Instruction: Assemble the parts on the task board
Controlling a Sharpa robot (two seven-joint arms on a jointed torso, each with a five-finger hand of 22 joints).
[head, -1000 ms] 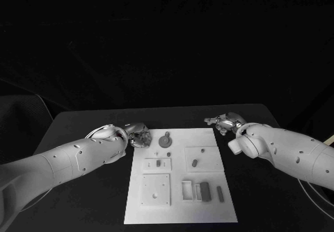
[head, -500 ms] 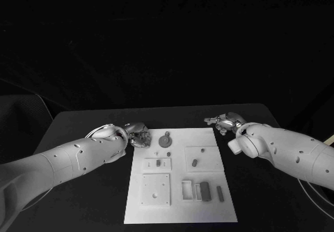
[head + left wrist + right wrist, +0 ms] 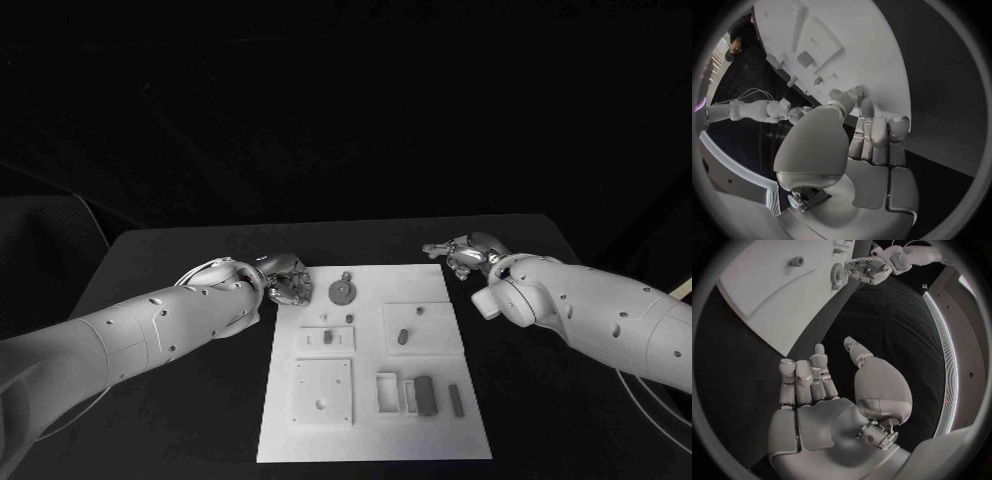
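Head cam: high, looking down at black table (image 3: 173,420), task board (image 3: 378,440) centred, both arms in frame. L wrist cam: behind left hand (image 3: 857,150), close, facing across board (image 3: 873,60). R wrist cam: behind right hand (image 3: 832,400), close, board corner (image 3: 761,285) ahead. Shared: board in all three; each wrist cam also catches the opposite hand

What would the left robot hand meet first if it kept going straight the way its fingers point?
Probably the far-left corner of the white task board: the left robot hand has its fingertips at that edge. Depth is unclear.
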